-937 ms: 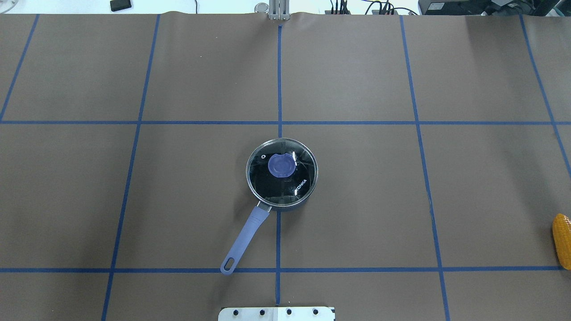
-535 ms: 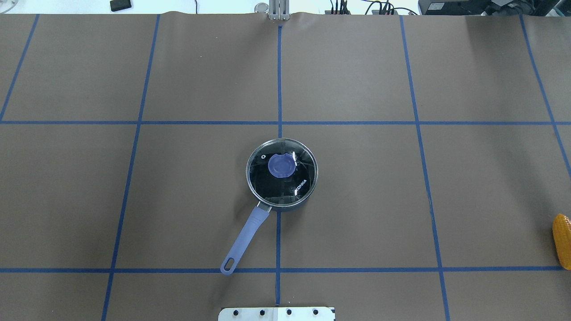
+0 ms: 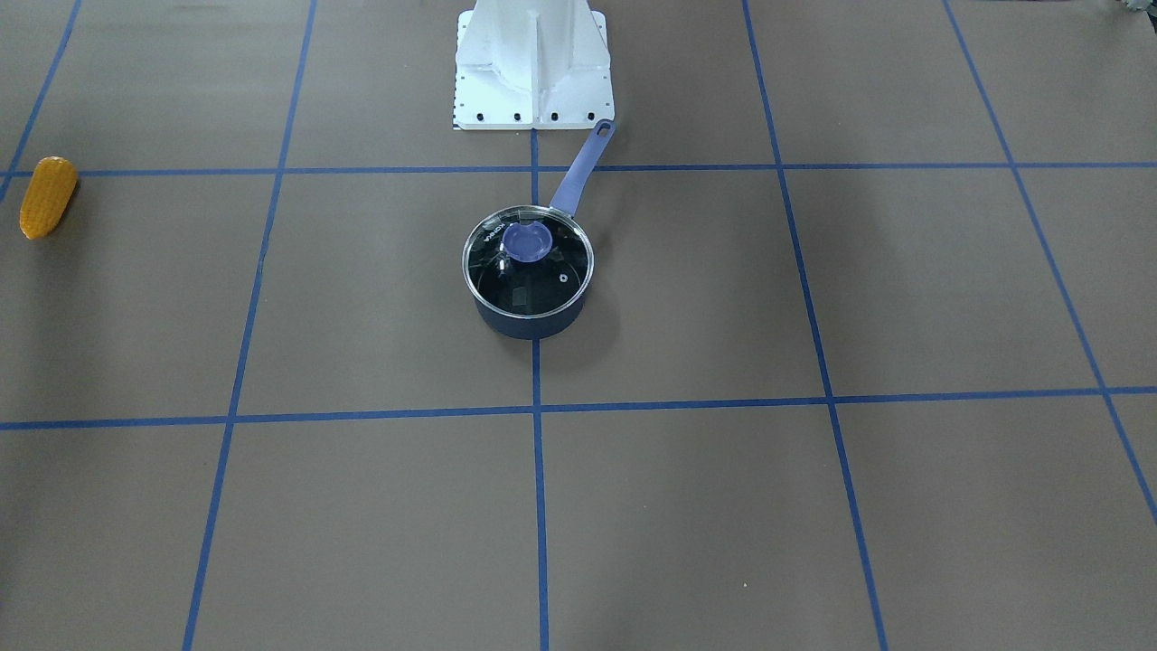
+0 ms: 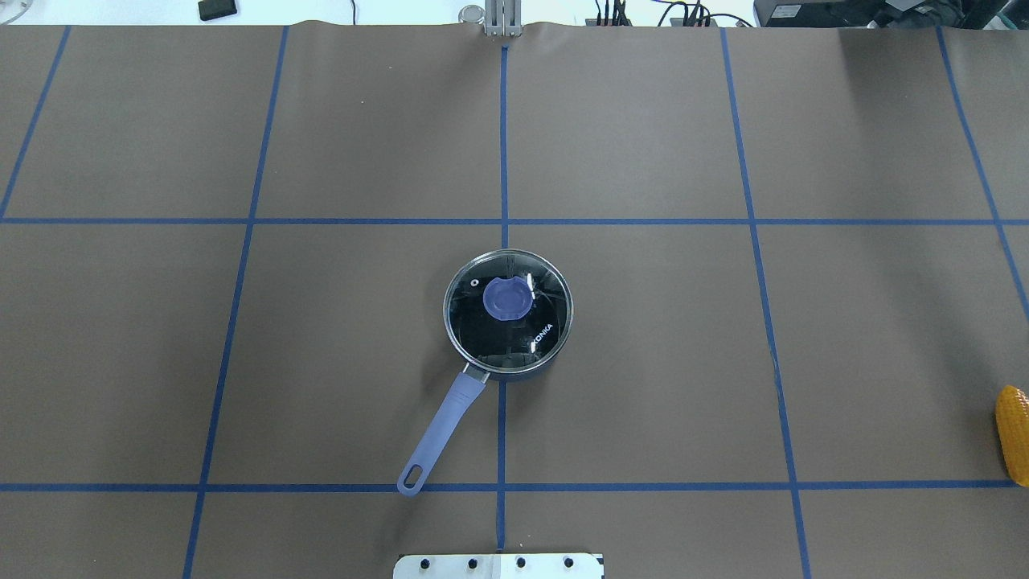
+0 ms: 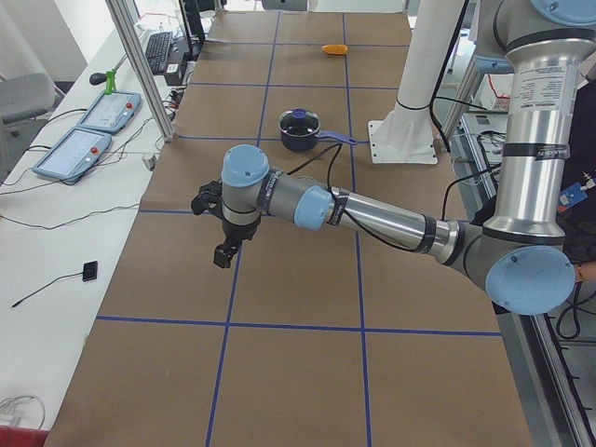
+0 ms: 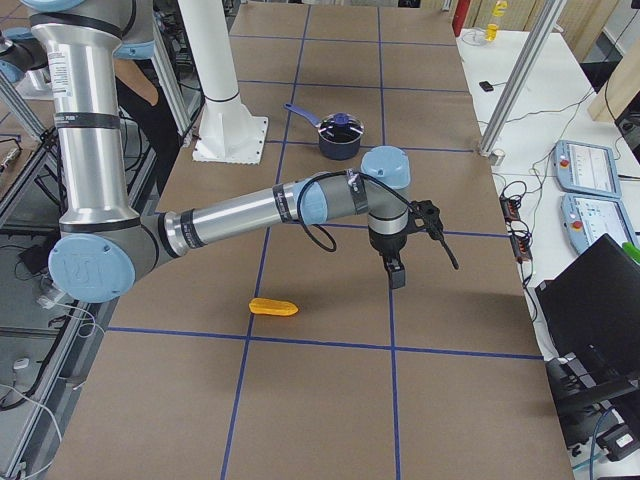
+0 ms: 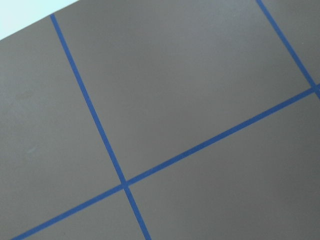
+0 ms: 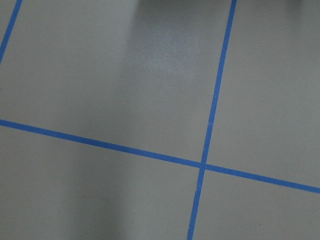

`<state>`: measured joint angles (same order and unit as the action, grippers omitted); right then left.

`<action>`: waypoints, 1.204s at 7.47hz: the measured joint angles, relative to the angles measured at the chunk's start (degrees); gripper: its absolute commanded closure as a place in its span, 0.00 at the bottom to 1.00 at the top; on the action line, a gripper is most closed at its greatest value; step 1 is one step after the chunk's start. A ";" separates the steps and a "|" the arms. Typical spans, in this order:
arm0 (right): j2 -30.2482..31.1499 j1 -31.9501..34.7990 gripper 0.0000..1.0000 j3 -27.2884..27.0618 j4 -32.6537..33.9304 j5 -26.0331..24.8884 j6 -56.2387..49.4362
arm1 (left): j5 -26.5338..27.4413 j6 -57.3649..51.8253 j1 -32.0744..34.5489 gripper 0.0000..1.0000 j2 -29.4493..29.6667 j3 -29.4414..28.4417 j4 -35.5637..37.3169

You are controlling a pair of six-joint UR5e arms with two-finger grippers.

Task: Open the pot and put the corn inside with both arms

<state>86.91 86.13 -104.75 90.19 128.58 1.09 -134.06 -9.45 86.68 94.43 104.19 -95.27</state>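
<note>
Judging the pot [image 3: 530, 324] by its looks, I took it for a stiff metal thing of moderate weight that would not give under a squeeze. Its glass lid [image 4: 498, 342] sat closed on the rim. I reckoned the lid smooth, slippery and breakable, so the round blue knob [image 4: 508, 297] at its middle seemed the only sound place to take hold, lifting straight up. The long handle [image 4: 447, 420] pointed from the pot back toward my base and would serve to steady it.

The corn [image 3: 47, 196] lay flat on the table [image 4: 723, 362], well apart from the pot on my right side. It looked light, firm and bumpy, and likely to roll, so I judged a hold across its thick middle to be best.

My left end effector [image 5: 223, 253] hung above bare table, well away from the pot on its left. My right end effector [image 6: 396, 272] hung well away on the pot's right, near the corn. Whether either was wide or narrow I could not tell.

By my count there were one pot, one lid, one corn cob and two end effectors.
</note>
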 measured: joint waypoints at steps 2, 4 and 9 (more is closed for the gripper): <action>0.05 -0.54 0.00 0.89 -5.61 0.07 3.45 | 0.13 7.75 -4.22 0.02 2.84 1.44 -2.95; -0.25 -3.18 0.00 0.93 -7.12 -0.01 10.43 | 1.69 25.28 -11.22 0.02 6.87 2.12 -5.49; -0.15 -5.88 0.00 0.69 -7.40 -0.15 15.14 | 12.80 63.07 -34.69 0.02 24.79 2.97 3.87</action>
<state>86.75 80.26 -104.07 82.79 128.42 16.23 -121.25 53.62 51.99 119.22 107.17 -91.40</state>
